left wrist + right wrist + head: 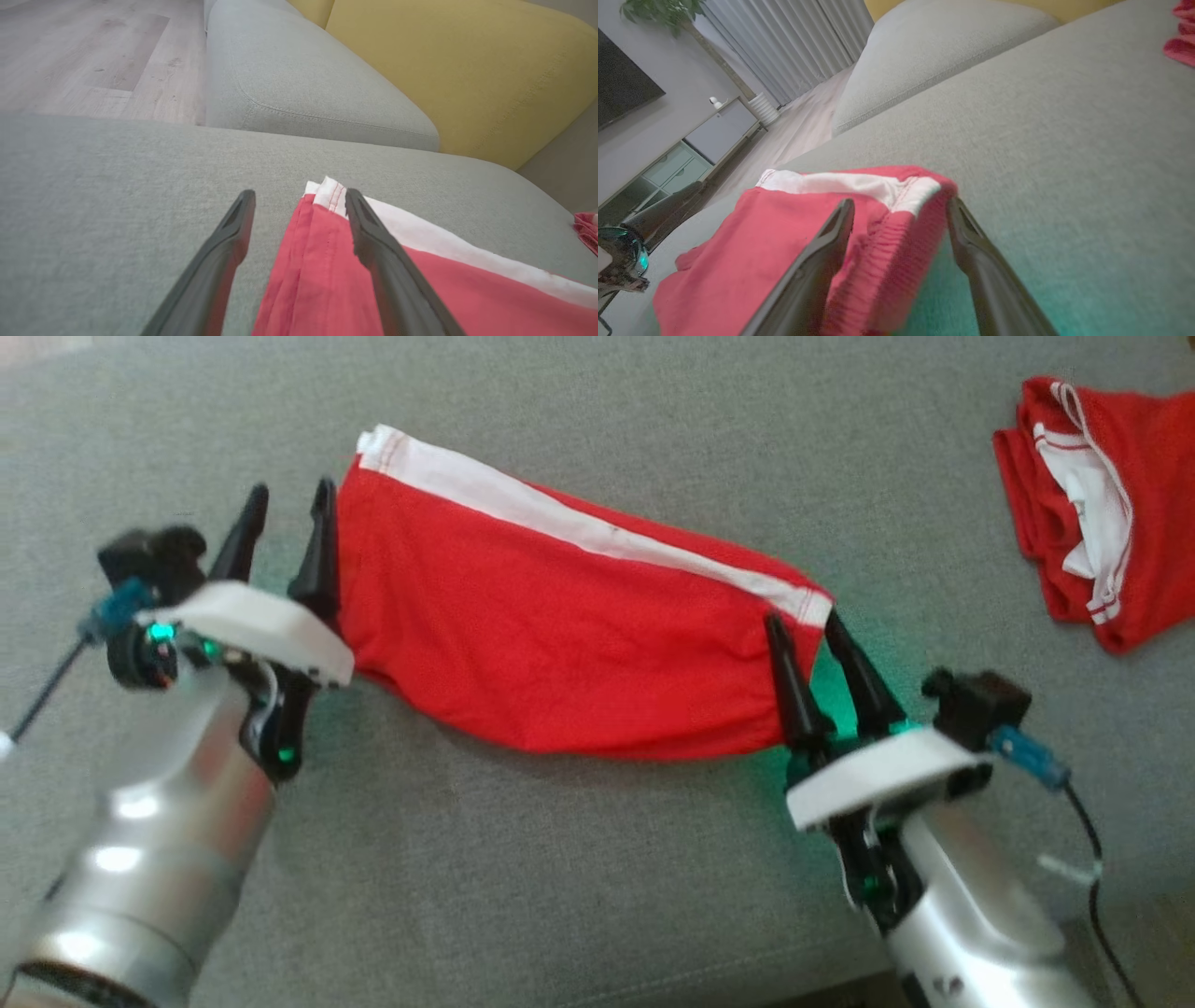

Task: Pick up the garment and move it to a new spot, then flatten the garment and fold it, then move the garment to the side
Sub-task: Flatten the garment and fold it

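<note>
The garment (pixel 560 625) is a pair of red shorts with a white side stripe, folded into a long band on the grey sofa cushion (pixel 597 420). My left gripper (pixel 285 513) stands open at its left end, with the red hem edge (pixel 308 261) lying between the two dark fingers. At the right end my right gripper (pixel 805 630) is open too, its fingers straddling the ribbed waistband corner (pixel 896 219). Neither gripper pinches the cloth.
A second red and white garment (pixel 1102 504) lies crumpled at the far right of the cushion. Beyond the seat are another grey cushion (pixel 299 84), a yellow back cushion (pixel 467 65) and wooden floor (pixel 84 51). A cable (pixel 1092 868) trails from my right wrist.
</note>
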Robot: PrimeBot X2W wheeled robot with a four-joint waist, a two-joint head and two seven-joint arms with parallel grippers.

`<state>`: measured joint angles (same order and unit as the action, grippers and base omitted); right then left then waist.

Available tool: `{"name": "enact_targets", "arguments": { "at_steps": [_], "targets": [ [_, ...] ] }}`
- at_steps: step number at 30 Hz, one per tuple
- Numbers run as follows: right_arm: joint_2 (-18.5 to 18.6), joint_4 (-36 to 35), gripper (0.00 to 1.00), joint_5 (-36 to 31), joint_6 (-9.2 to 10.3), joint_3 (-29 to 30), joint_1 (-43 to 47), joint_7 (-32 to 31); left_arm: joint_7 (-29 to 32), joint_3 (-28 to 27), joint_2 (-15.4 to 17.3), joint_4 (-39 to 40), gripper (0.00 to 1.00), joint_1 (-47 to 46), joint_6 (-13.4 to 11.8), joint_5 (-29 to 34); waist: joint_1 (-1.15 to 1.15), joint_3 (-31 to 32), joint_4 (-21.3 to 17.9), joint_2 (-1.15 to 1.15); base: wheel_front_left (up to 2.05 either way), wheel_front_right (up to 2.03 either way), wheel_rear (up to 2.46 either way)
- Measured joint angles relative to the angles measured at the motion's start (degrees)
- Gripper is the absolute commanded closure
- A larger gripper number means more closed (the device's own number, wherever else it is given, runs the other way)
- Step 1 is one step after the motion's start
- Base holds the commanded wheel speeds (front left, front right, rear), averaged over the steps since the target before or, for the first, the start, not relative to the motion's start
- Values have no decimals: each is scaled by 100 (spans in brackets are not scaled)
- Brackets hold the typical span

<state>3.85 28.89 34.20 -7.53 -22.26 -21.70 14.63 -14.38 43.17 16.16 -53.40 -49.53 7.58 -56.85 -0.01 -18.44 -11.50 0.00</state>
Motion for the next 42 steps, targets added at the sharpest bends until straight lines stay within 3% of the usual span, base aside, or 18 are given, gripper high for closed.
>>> {"name": "enact_targets", "arguments": {
  "at_steps": [6, 12, 23, 24, 25, 26, 33, 42],
  "targets": [
    [-13, 29, 0, -71, 0, 242, 433, 0, -7, -815, -250, 221, 0, 802, -116, 865, 0, 228, 75, 0, 0, 0, 0],
    [-21, -58, 0, -263, 0, 552, 572, 0, -7, -1200, -460, 174, 0, 1234, -214, 1468, 0, 292, 16, 0, 0, 0, 0],
    [-41, -272, 0, -649, 0, 1098, 609, 0, -58, -1289, -502, -570, 0, 1044, -609, 2328, 0, 220, -134, 0, 0, 0, 0],
    [-41, -292, 0, -699, 0, 1129, 608, 0, -59, -1276, -525, -659, 7, 996, -610, 2349, 0, 218, -135, 0, 0, 0, 0],
    [-41, -305, 0, -736, 0, 1151, 608, 0, -70, -1245, -557, -760, 58, 951, -609, 2373, 0, 220, -134, 0, 0, 0, 0],
    [-44, -312, 0, -754, 0, 1171, 608, 0, -82, -1239, -580, -829, 100, 922, -606, 2373, 0, 227, -129, 0, 0, 0, 0],
    [-48, -321, 0, -844, 0, 1254, 612, 0, -71, -1304, -720, -917, 100, 928, -666, 2409, 1, 372, -22, 0, 0, 0, 0],
    [-55, -241, 0, -909, 0, 1338, 896, 0, -49, -1835, -811, -46, 100, 2136, -938, 2586, 0, 762, 430, 0, 0, 0, 0]
  ]
}}
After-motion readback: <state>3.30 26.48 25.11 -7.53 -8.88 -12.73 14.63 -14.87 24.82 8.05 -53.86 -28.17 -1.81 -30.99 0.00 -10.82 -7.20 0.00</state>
